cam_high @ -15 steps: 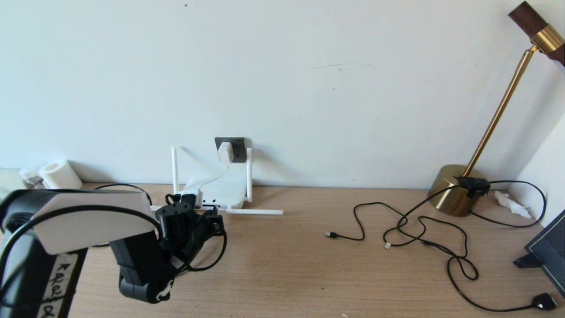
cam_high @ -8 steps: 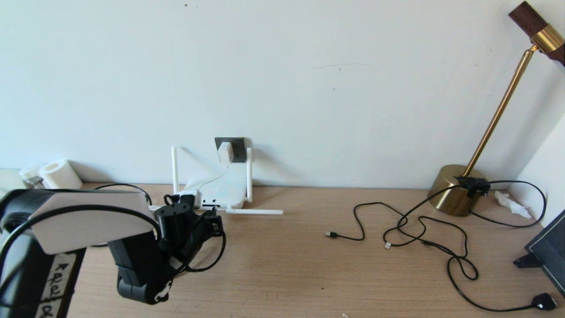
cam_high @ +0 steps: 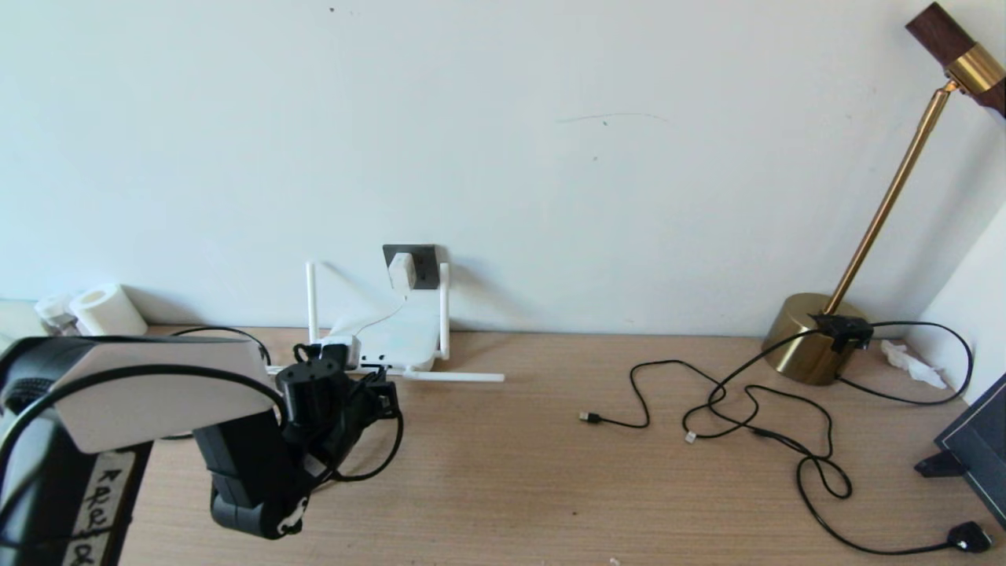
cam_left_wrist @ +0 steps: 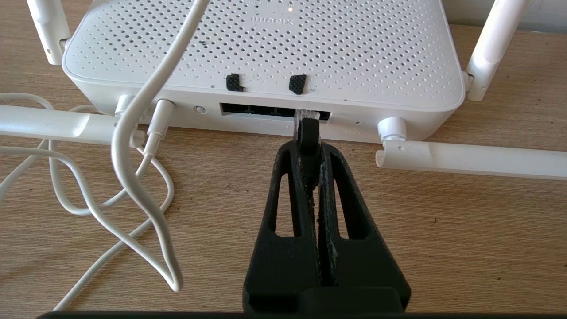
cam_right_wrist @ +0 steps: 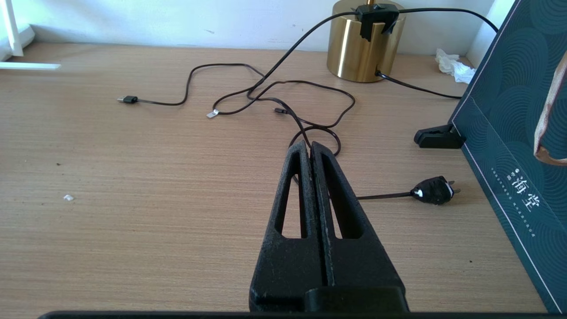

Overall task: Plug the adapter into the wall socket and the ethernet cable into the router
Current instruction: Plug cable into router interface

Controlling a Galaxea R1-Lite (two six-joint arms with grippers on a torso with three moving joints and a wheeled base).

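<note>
The white router [cam_high: 405, 336] lies flat on the desk against the wall, its ports [cam_left_wrist: 257, 109] facing me. Above it the white adapter [cam_high: 401, 271] sits in the dark grey wall socket [cam_high: 425, 262], its thin white cord [cam_left_wrist: 133, 146] running down to the router. My left gripper [cam_left_wrist: 310, 144] is shut on the black plug end of the ethernet cable [cam_left_wrist: 308, 132], whose clear tip sits at the mouth of the rightmost port. The cable loops down below the wrist [cam_high: 383, 464]. My right gripper [cam_right_wrist: 308, 146] is shut and empty, hovering over the right side of the desk.
Two router antennas lie flat on the desk, two stand upright [cam_high: 311, 303]. Thin black cables [cam_high: 747, 409] sprawl on the right by a brass lamp base [cam_high: 805, 342], a black mains plug [cam_right_wrist: 434, 190] and a dark box [cam_right_wrist: 509, 133]. A paper roll [cam_high: 106, 310] stands far left.
The left arm barely shifts, holding the plug at the router's port. Nothing else has moved.
</note>
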